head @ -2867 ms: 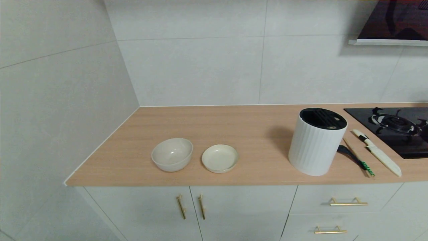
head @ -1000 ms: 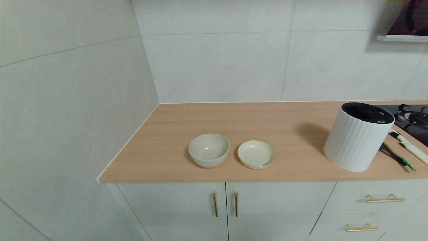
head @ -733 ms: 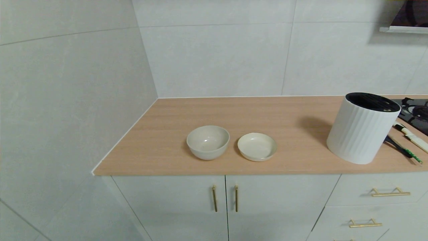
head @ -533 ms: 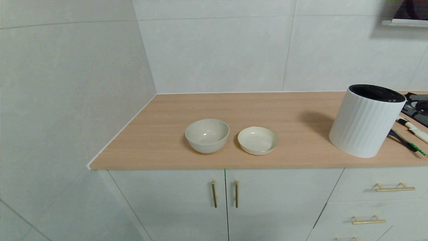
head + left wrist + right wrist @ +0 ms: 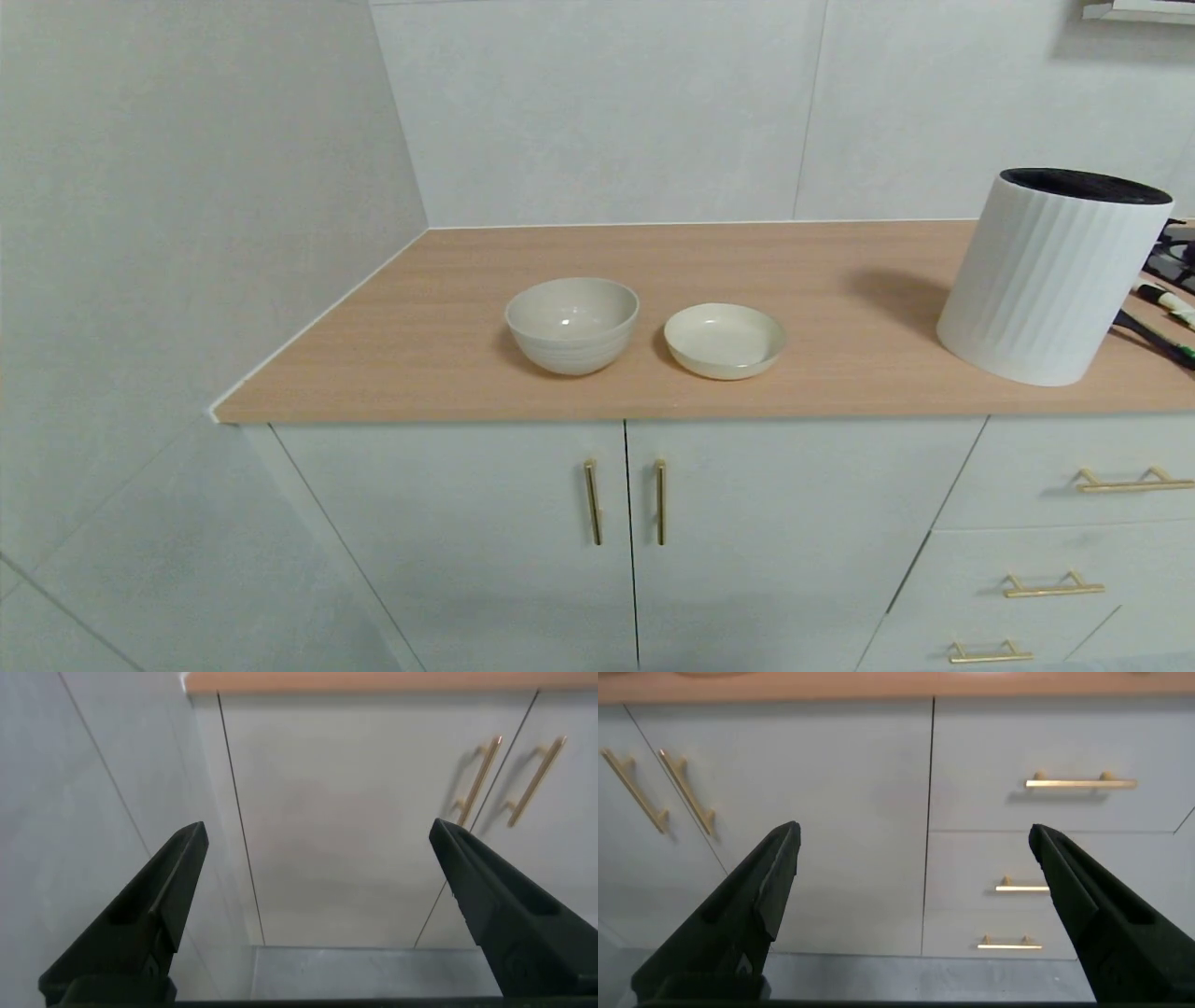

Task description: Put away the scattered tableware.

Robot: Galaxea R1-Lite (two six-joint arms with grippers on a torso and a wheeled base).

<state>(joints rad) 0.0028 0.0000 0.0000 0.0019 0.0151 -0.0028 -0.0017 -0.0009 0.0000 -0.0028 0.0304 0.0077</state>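
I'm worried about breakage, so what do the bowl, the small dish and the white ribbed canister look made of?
Bowl: likely glazed ceramic, possibly melamine; grey-beige, glossy, with a glint inside.
Dish: seemingly the same ware; cream, smooth sheen.
Canister: probably matte white plastic; moulded vertical ribs, black top.

The knife (image 5: pixel 1164 301) and black utensil (image 5: pixel 1150 335) run off the right edge.
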